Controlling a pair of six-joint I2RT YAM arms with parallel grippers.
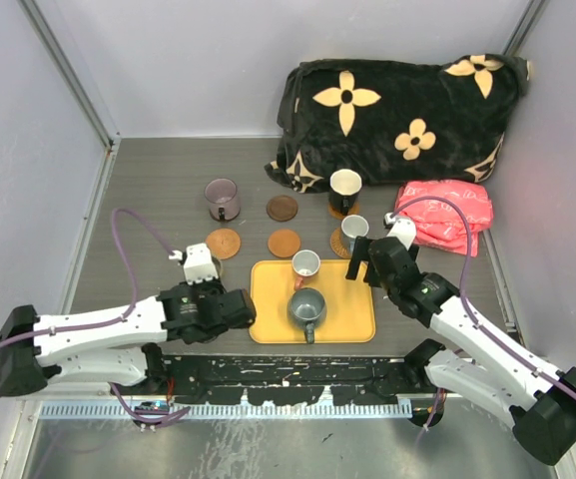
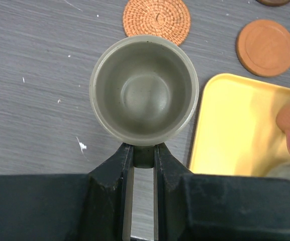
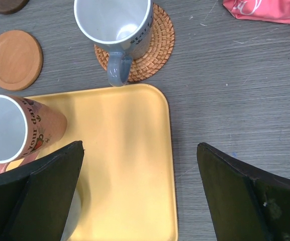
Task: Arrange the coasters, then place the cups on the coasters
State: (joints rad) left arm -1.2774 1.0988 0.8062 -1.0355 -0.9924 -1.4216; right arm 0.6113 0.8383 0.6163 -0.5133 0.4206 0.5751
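Note:
My left gripper (image 2: 143,150) is shut on the handle of a small olive cup (image 2: 143,95), held upright over the table just short of a woven wicker coaster (image 2: 156,20). The same gripper (image 1: 213,284) sits left of the yellow tray. An orange-brown coaster (image 2: 265,46) lies to the right. A grey cup (image 3: 115,22) stands on another wicker coaster (image 3: 155,45). Open and holding nothing, my right gripper (image 3: 139,148) hangs over the tray's right edge. A black cup (image 1: 344,188) stands on a coaster, and a purple cup (image 1: 222,198) stands at the back left.
The yellow tray (image 1: 352,319) holds a white-and-pink cup (image 1: 305,265) and a dark grey cup (image 1: 306,308). A dark brown coaster (image 1: 282,208) lies bare. A black flowered blanket (image 1: 407,110) and a pink bag (image 1: 447,215) fill the back right.

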